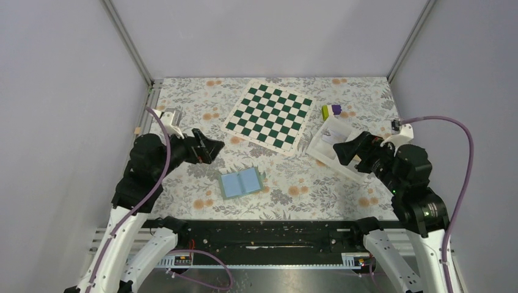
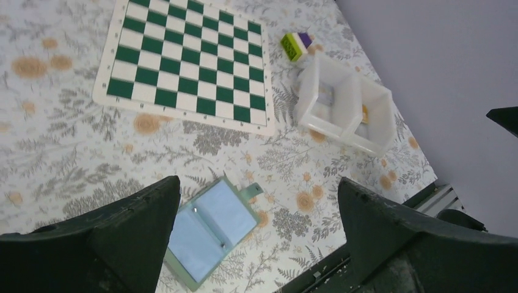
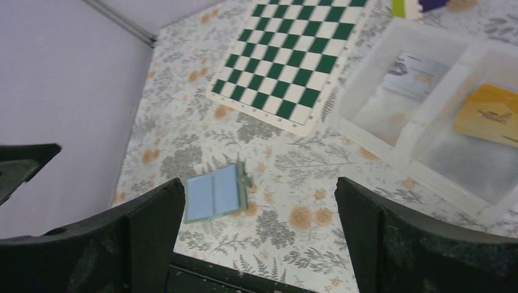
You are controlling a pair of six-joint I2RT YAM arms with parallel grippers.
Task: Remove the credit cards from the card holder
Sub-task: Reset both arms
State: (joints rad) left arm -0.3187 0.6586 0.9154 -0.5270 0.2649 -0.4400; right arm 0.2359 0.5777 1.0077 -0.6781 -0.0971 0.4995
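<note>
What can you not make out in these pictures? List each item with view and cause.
- Top view: the right gripper covers part of the white tray, hiding the orange card.
- Right wrist view: that card is cut by the right edge; the grey card has print too blurred to read.
- Same view: the purple-green block is cut by the top edge.

Desk (image 1: 305, 183) top: floral-print cover, matt; cloth or vinyl, can't tell.
Chequered mat (image 1: 269, 116): thin, flat, smooth, matt.
Card holder (image 1: 241, 182): pale blue inside w/ slight sheen, looks like plastic sleeves; green rim matt.
Tray (image 3: 374, 141): translucent white plastic, smooth, semi-gloss.
Orange-yellow card (image 3: 488, 113) & grey card (image 3: 415, 70): smooth plastic, low gloss.
Block (image 1: 331, 110): smooth, matt-ish.
Left tool (image 1: 215, 149) & right tool (image 1: 339, 154): black plastic, matt, fine grain.
Right arm's cable (image 1: 470, 160): purple sheath, smooth.
</note>
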